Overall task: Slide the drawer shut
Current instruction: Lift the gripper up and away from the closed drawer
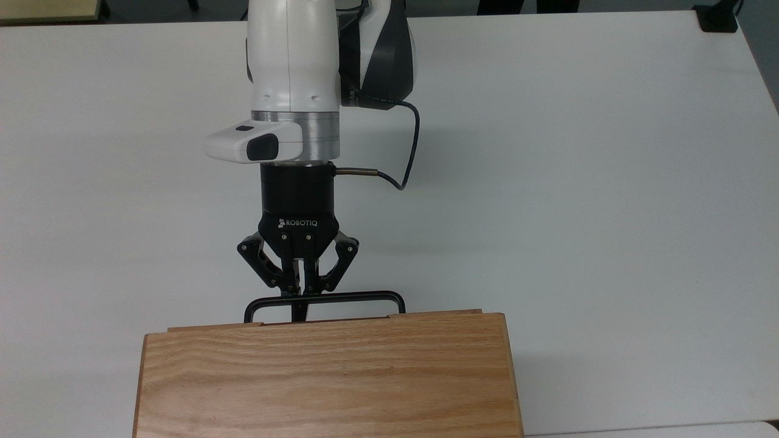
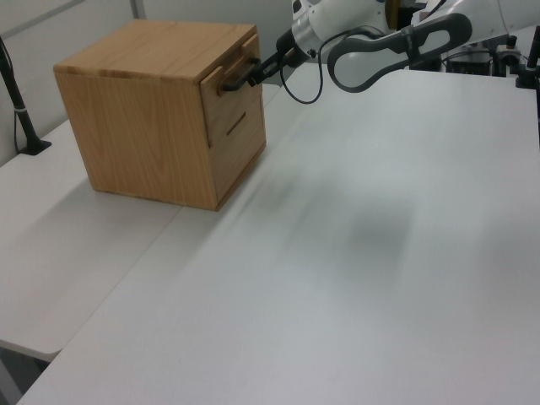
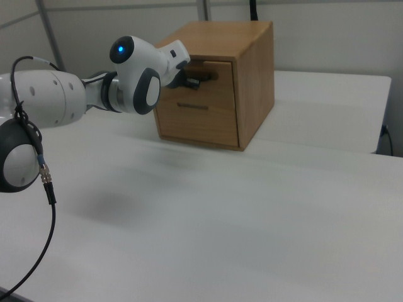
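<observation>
Jaws closed on the black handle (image 1: pixel 324 299) near its middle. Drawer (image 2: pixel 234 88) sits pushed flush into the cabinet (image 1: pixel 327 377), upper slot. Cabinet top hides the drawer front from above; cabinet stands on the white bench (image 1: pixel 596 182).

White "ROBOTIQ" wordmark with small logo on black body of gripper (image 1: pixel 299 302), top view; no other legible text.

White arm (image 1: pixel 295 67) with a dark grey joint cover; silver ring above a black gripper (image 1: pixel 298 291) marked ROBOTIQ; thin black cable (image 1: pixel 411 140) beside the ring.
</observation>
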### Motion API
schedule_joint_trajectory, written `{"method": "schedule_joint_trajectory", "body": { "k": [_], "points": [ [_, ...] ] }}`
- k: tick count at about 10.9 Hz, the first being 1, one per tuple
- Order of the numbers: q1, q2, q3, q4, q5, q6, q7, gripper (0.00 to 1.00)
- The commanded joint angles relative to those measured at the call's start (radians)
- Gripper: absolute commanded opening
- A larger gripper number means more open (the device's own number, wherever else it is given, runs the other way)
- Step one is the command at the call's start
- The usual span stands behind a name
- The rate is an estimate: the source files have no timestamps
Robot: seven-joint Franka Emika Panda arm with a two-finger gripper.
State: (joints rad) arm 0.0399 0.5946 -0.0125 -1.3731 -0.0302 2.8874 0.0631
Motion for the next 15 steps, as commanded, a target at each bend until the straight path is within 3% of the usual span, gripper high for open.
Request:
{"method": "schedule_joint_trajectory", "body": {
  "k": [1, 7, 9, 15],
  "points": [
    [0.006, 0.037, -0.014, 0.034, -0.022, 0.103, 0.017, 0.00],
    [-0.005, 0.012, -0.012, -0.001, -0.063, 0.113, -0.015, 0.00],
    [-0.006, -0.086, -0.001, -0.099, -0.062, -0.024, -0.048, 0.00],
    [0.028, -0.395, 0.003, -0.245, -0.051, -0.751, -0.088, 0.00]
  ]
}}
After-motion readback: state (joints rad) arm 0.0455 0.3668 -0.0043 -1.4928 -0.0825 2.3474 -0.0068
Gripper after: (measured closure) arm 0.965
